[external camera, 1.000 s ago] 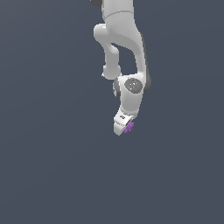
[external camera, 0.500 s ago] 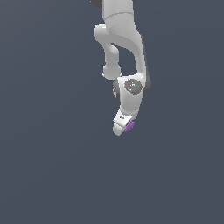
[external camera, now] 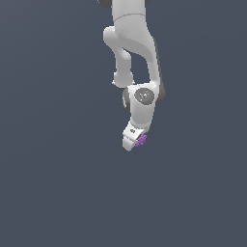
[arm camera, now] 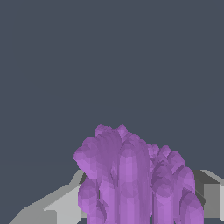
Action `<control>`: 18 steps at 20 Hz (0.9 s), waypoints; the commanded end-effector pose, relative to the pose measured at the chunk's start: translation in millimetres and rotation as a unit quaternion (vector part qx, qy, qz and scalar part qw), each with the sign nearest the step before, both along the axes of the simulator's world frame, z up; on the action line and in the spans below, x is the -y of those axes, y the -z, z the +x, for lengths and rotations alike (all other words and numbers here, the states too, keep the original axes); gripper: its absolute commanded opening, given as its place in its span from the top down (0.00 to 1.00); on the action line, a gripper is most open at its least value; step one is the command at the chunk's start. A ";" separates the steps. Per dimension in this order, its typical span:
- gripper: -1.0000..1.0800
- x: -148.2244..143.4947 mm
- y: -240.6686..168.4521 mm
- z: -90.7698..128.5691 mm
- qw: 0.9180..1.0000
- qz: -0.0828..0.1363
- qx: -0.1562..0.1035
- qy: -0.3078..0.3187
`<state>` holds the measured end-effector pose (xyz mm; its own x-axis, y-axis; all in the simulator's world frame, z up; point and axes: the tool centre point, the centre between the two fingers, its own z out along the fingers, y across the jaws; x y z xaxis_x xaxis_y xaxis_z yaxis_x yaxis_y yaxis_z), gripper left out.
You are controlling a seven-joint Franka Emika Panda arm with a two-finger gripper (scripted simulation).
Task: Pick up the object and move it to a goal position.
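Note:
The object is a small bright purple knobbly cluster [external camera: 141,141]. In the exterior view it sticks out at the tip of my white gripper [external camera: 133,141], on its right side. In the wrist view the purple cluster [arm camera: 131,179] fills the near part of the picture, with grey-white fingers [arm camera: 57,205] showing on both sides of it. The gripper is shut on the object. The fingertips themselves are mostly hidden behind the cluster. The white arm [external camera: 130,43] comes down from the top of the exterior view.
A plain dark grey-blue surface [external camera: 58,183] fills the whole background in both views. No other objects, edges or goal marker show.
The arm, the gripper and the purple object stay almost where they were. No visible change in the grip.

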<state>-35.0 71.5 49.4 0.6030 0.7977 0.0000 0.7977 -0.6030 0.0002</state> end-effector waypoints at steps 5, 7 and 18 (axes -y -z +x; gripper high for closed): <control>1.00 33.5 -7.1 22.3 1.000 0.000 0.000 0.001; 1.00 47.3 -10.0 31.7 1.000 0.000 0.000 0.001; 1.00 126.1 -26.6 88.0 1.000 0.000 0.000 0.000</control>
<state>46.3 -46.0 74.0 0.6051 0.7961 0.0003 0.7961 -0.6051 0.0004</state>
